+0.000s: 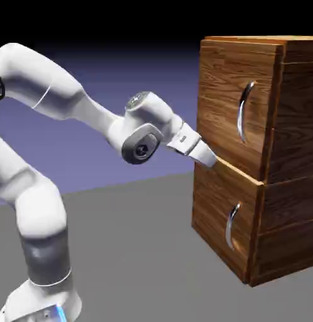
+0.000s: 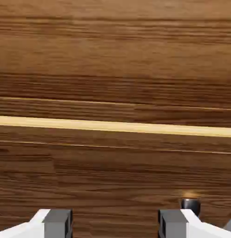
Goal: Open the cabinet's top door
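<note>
From the lower left of the exterior view the white arm (image 1: pixel 39 188) rises off the grey worktop (image 1: pixel 140 251) and reaches rightward, its claw (image 1: pixel 208 158) held just short of the front of the cabinet (image 1: pixel 291 188), at the seam where the two front panels meet. In the hand view the two grey fingertips (image 2: pixel 57 221) stand wide apart with nothing between them, facing wood; a pale yellow seam line runs across that view, and a small dark knob-like shape sits just above the right tip.

The cabinet stands on the right side of the worktop, a tall box of reddish-brown wood with strong dark grain. The top door (image 1: pixel 237 107) is the taller upper panel, shut flush with the frame. Its handle (image 1: pixel 245 112), a curved silver bar set vertically, lies to the right of the claw and apart from it. Below sits the lower panel (image 1: pixel 221 220), shorter, with a smaller handle (image 1: pixel 231 225) of the same curved silver.
</note>
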{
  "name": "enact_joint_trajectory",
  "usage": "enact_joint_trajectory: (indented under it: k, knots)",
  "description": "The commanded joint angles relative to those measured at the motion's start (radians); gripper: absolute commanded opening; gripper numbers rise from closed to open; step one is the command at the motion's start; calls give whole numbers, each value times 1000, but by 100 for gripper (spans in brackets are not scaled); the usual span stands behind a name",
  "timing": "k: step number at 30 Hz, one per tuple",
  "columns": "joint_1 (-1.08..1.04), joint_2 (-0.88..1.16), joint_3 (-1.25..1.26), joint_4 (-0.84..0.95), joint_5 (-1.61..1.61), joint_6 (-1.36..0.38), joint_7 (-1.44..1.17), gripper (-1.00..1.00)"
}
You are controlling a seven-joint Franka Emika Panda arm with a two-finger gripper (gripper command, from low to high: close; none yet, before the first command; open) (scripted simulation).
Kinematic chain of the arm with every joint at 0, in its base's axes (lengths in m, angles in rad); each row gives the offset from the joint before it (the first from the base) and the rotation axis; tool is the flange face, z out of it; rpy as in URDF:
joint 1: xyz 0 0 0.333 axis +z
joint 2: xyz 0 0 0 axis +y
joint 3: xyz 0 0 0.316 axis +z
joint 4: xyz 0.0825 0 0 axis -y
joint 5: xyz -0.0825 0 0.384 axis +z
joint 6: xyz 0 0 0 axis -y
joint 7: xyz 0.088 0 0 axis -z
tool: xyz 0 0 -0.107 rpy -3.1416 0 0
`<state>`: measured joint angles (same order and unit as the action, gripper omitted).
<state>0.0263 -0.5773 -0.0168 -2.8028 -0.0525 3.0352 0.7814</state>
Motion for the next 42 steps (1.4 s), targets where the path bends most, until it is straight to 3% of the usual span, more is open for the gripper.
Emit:
enact_joint_trajectory:
  k: [1, 42]
  knots:
    - [12, -6, -14, 6, -44, -2, 34, 0]
    - [499, -256, -585, 251, -1827, -64, 1406, 0]
